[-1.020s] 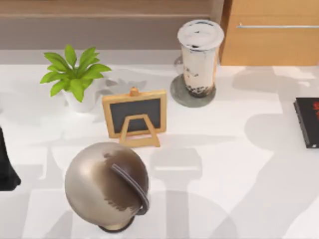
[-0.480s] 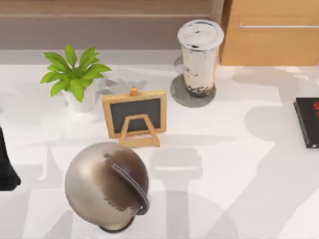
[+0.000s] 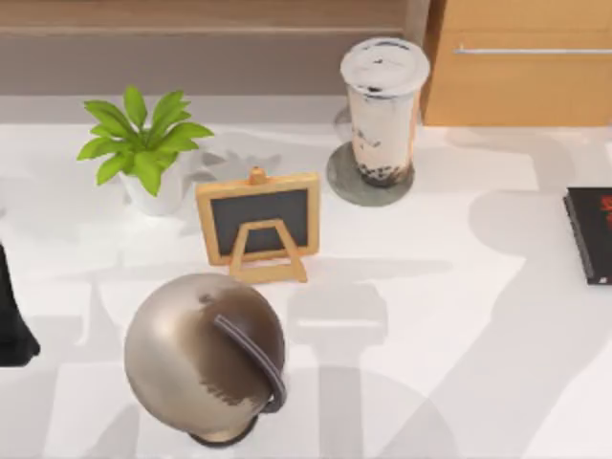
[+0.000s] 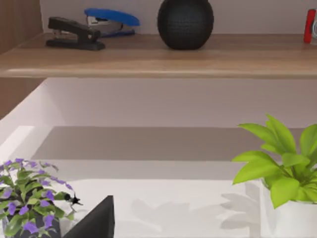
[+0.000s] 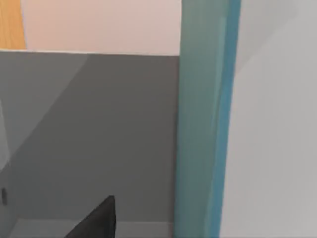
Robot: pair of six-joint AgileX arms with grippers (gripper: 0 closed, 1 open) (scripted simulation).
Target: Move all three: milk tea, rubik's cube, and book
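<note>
Near the top view's front sits a metal globe (image 3: pixel 204 356), a small chalkboard (image 3: pixel 258 220) behind it. The milk tea (image 3: pixel 382 110) stands upright on a grey coaster (image 3: pixel 344 186) at one o'clock, far back. The left arm (image 3: pixel 11 320) at nine o'clock looks nearer; whether either arm's jaws are open, I cannot tell. The right wrist view has a teal edge (image 5: pixel 203 124), possibly the book.

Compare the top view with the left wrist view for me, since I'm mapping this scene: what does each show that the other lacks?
Top view alone: tall clear milk tea cup on a grey round disc, bronze globe, small wooden-framed chalkboard.
Left wrist view alone: black stapler, blue stapler, black round speaker, purple-flowered plant.
Shared: green-leafed potted plant.
</note>
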